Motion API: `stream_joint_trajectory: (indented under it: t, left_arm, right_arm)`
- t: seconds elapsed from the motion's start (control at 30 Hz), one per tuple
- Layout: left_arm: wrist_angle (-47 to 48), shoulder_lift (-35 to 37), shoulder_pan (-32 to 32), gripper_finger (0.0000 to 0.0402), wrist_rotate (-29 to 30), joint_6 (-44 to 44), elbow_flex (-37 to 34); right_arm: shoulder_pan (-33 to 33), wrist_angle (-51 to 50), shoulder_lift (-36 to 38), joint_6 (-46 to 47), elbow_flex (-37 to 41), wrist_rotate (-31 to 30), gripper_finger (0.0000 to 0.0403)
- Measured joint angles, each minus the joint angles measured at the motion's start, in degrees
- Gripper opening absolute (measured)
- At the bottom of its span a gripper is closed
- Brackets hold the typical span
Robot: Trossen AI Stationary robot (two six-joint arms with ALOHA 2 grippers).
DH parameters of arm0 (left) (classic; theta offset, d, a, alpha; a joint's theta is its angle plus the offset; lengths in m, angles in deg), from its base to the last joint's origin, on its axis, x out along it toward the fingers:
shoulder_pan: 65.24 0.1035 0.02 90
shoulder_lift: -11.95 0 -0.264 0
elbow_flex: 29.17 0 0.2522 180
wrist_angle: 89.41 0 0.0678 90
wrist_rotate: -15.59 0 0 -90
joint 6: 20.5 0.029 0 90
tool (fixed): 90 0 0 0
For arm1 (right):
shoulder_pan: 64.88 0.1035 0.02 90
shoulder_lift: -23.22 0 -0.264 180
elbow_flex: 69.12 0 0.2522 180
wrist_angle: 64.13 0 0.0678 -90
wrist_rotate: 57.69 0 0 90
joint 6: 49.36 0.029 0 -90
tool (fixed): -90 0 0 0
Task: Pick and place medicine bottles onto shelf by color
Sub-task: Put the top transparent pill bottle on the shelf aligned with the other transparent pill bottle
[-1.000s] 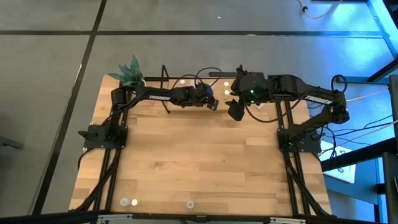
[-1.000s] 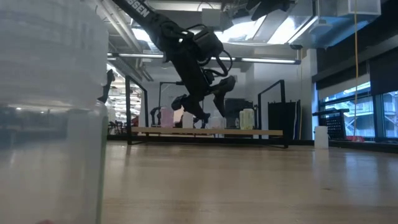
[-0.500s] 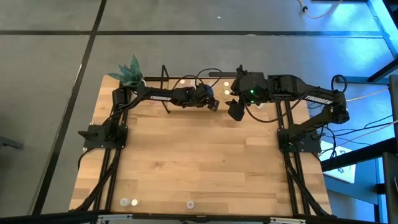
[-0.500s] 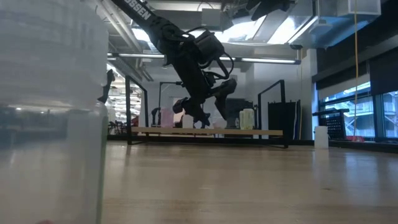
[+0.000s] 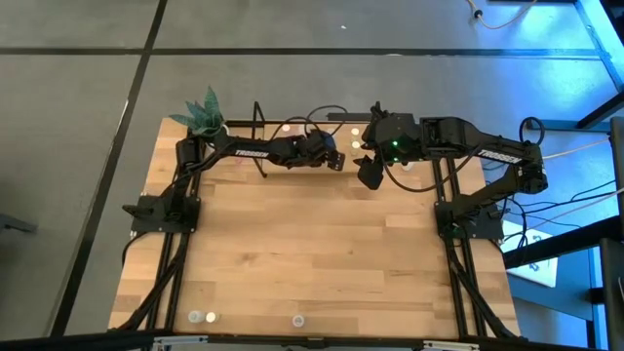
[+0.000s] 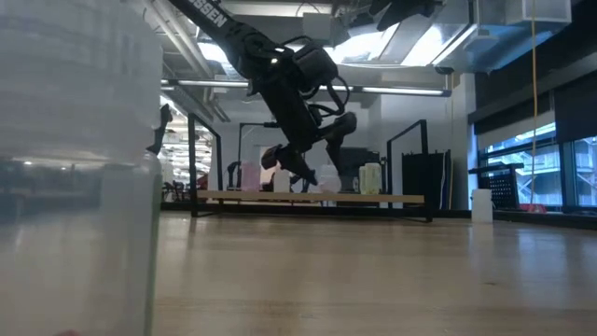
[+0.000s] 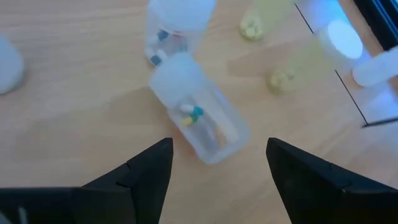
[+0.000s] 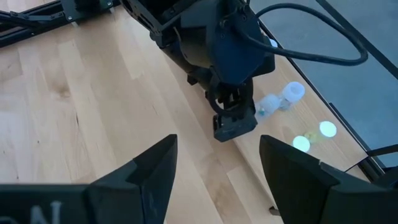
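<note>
Left claw (image 7: 217,165) released, hovering over a toppled clear bottle (image 7: 198,116) (pills inside) lying between its fingers. Descend straight and straddle the bottle's body before clenching; right claw (image 8: 214,165), also released, waits nearby.

A light-wood counter (image 5: 322,253) fills the middle of the high view. A green plant (image 5: 202,112) sits at its upper-left corner. Grey floor (image 5: 292,58) with dark seams lies beyond. Cables (image 5: 570,210) trail at the right edge.
</note>
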Motion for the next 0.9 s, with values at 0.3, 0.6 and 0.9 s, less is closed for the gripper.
stream_joint_trajectory:
  t: [0.3, 0.6, 0.9]
  left_arm:
    - [0.00, 0.00, 0.00, 0.0254, 1.61, -2.73, 0.00]
    - [3.07, 0.00, 0.02, 0.0253, 0.34, -3.06, 0.02]
    - [0.60, 0.00, 0.02, 0.0253, -0.47, -4.48, 0.04]
  right_arm:
    - [-0.02, 0.00, 0.00, -0.03, 0.00, 0.00, 0.0229]
    - [-0.02, 0.00, 0.00, -0.08, 0.00, 0.00, 0.0229]
    - [0.00, 0.00, 0.00, -0.06, 0.00, 0.00, 0.0229]
